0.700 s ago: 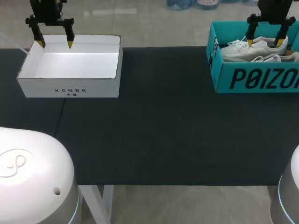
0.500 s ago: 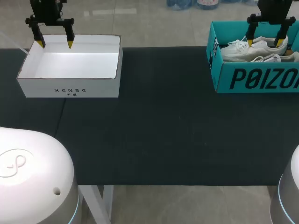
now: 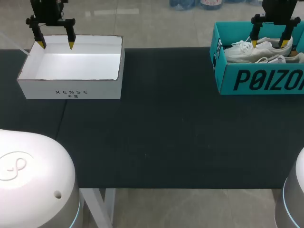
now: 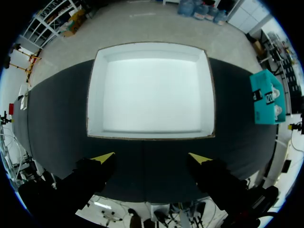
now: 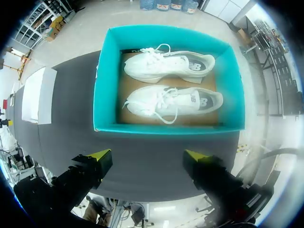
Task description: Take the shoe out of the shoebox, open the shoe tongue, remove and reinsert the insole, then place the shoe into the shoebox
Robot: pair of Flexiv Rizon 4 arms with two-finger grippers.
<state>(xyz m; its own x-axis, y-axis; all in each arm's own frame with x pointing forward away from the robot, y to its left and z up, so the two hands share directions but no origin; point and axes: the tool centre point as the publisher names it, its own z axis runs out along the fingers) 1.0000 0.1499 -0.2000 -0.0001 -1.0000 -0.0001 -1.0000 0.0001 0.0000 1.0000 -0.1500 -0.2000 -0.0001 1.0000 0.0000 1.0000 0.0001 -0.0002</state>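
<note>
Two white shoes sit in the teal box [image 5: 164, 127], straight ahead of the right gripper [image 5: 147, 154]. The near shoe [image 5: 173, 102] is just behind the box's front wall, and the far shoe [image 5: 166, 64] lies beyond it. Both look to be sitting upright on their soles with the laces loose.

We expect them to be light, with a soft upper that will collapse under a pinch, a stiffer sole and heel, and laces that could snag. Our pick is the near shoe, taken across the midfoot from side to side or at the heel collar, not by the laces or tongue.

The right gripper's fingers are spread wide. It is empty, touches nothing and hovers above the box.

The left gripper [image 4: 152, 156] is just as wide and empty. It hangs over the near edge of the white box [image 4: 149, 134], which has nothing in it. Both boxes sit on the dark mat [image 3: 166, 142], well apart.
</note>
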